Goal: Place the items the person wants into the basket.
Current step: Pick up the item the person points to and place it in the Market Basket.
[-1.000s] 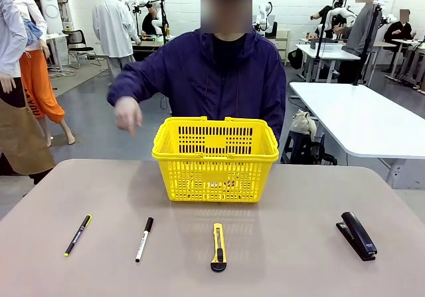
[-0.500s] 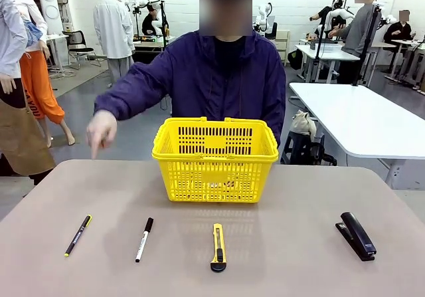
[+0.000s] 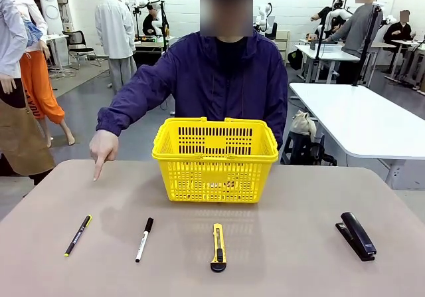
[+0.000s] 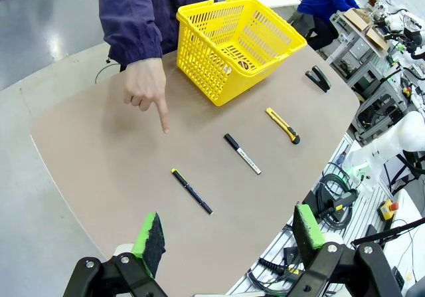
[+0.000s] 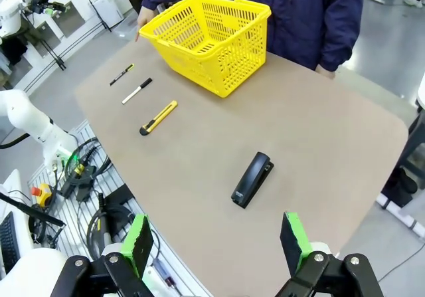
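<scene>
Pen [image 3: 78,234], yellow-ended: person's hand [image 3: 103,145] points near it, so I take it as wanted. Risk: I grab neighbouring white marker [image 3: 144,239] instead. Left gripper [image 4: 229,230] and right gripper [image 5: 216,240] both spread, empty.

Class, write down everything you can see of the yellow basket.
The basket is bright yellow and plastic-looking, with slotted mesh sides, a solid rim and two handles folded down along it. It stands upright on the table, at the far middle, just in front of the person. A small dark-and-yellow thing lies on its floor. The person's hand points at the table beside it, not touching it.
</scene>
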